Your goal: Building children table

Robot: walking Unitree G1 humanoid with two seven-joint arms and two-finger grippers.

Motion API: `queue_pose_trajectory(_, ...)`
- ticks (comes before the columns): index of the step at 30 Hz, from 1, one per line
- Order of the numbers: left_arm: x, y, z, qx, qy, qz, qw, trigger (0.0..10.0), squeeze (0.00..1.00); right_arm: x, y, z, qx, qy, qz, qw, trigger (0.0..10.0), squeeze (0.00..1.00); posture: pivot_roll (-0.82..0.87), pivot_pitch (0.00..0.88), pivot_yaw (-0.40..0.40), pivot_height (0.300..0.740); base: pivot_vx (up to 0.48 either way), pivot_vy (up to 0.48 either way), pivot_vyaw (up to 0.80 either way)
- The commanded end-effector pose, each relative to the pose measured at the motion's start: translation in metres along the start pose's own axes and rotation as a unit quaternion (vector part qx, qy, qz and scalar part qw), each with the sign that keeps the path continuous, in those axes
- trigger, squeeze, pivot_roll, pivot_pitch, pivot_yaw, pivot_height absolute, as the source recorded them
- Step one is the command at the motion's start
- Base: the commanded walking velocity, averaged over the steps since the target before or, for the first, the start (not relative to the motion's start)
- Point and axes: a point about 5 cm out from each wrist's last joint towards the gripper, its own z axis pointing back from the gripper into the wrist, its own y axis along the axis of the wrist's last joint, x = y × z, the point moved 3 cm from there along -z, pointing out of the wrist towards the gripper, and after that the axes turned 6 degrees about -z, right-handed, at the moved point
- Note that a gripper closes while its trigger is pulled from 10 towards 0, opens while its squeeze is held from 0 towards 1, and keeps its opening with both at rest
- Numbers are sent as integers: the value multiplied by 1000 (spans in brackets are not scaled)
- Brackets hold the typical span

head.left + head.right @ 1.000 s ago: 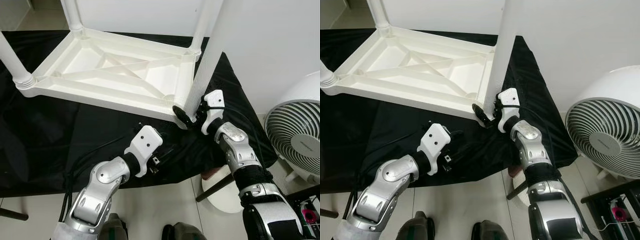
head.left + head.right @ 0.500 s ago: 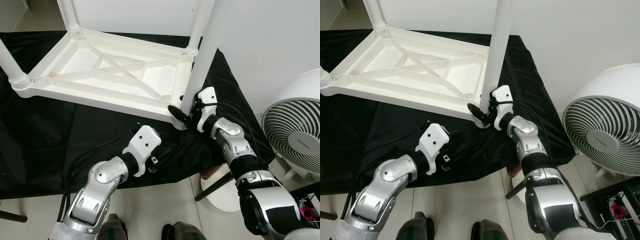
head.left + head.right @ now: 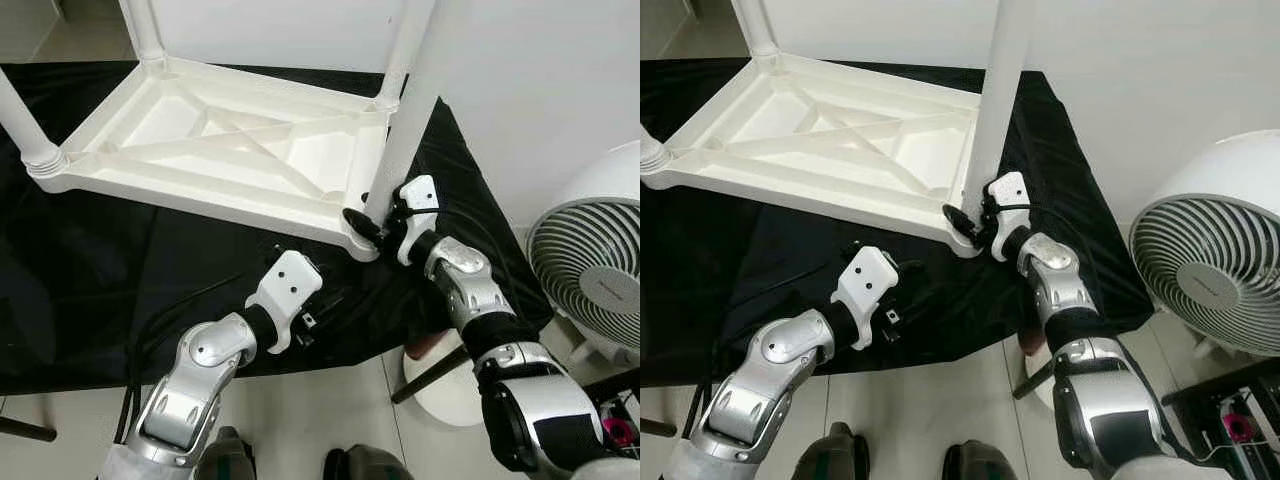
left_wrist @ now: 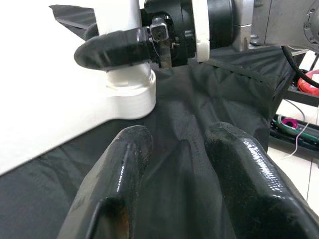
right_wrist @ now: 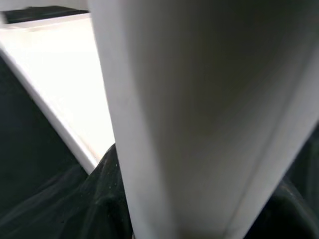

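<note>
Clamping the white table leg (image 3: pixel 400 140) low by its corner socket at frame centre, the right gripper (image 3: pixel 372 222) holds stiff, light, slippery plastic; left gripper (image 4: pixel 182 164) idles unclenched over the black cloth (image 3: pixel 120 260).

"How many legs (image 3: pixel 143 28) are standing on the upturned tabletop (image 3: pixel 250 150)?"

"Four are standing: two at the upper left of the frame, two right of centre. One tabletop is lying under them."

"And the robot is showing how many grippers?"

"Two: the left gripper (image 4: pixel 178 137) and the right gripper (image 3: pixel 375 215), on two silver arms (image 3: pixel 200 375)."

"Anything else?"

"One black cloth (image 3: pixel 100 270) is covering the surface, and one white fan (image 3: pixel 590 280) is sitting at the right edge."
</note>
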Motion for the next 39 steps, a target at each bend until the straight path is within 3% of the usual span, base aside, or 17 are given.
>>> queue_pose_trajectory(1, 1, -1, -1, -4, 14, 6, 1000, 10000, 0, 8, -10, 9, -18, -37, -1, 999, 0, 0, 54, 65, -51, 740, 0, 0, 0)
queue_pose_trajectory(7, 3, -1, -3, -2, 12, 10, 1000, 10000, 0, -6, -15, 11, -7, -127, -31, 991, 0, 0, 46, 62, -59, 740, 0, 0, 0)
queue_pose_trajectory(12, 4, -1, -4, -1, 11, 10, 1000, 10000, 0, -15, -17, 11, -4, -153, -41, 987, 0, 0, 44, 59, -66, 740, 0, 0, 0)
queue_pose_trajectory(16, 5, -1, -4, 0, 12, 11, 1000, 10000, 0, -22, -16, 10, 11, -242, -76, 967, 0, 0, 42, 55, -74, 740, 0, 0, 0)
queue_pose_trajectory(24, 8, -2, -6, 2, 8, 11, 1000, 10000, 0, -24, -6, 13, 23, -233, -60, 970, 118, 0, 38, 52, -77, 740, 0, 0, 0)
queue_pose_trajectory(25, 7, -2, -6, 1, 9, 9, 1000, 10000, 0, -21, -5, 15, 25, -233, -58, 970, 7373, 0, 41, 48, -80, 740, 0, 0, 0)
queue_pose_trajectory(26, 7, -2, -5, 1, 9, 8, 1000, 10000, 0, -19, -3, 17, 30, -233, -57, 970, 10000, 0, 41, 46, -80, 740, 0, 0, 0)
queue_pose_trajectory(28, 6, -2, -5, 1, 10, 8, 1000, 10000, 0, -17, -2, 19, 35, -231, -60, 970, 10000, 0, 42, 45, -81, 740, 0, 0, 0)
queue_pose_trajectory(29, 6, -2, -5, 0, 11, 8, 1000, 10000, 0, -17, 1, 21, 47, -230, -64, 970, 10000, 1000, 42, 45, -82, 740, 0, 0, 0)
queue_pose_trajectory(38, 7, -3, -5, 0, 11, 8, 1000, 10000, 0, -25, 11, 29, 77, -219, -62, 971, 10000, 1000, 44, 38, -81, 740, 0, 0, 0)
queue_pose_trajectory(39, 7, -3, -5, 0, 11, 7, 1000, 10000, 0, -27, 13, 31, 83, -214, -63, 971, 10000, 0, 43, 36, -80, 740, 0, 0, 0)
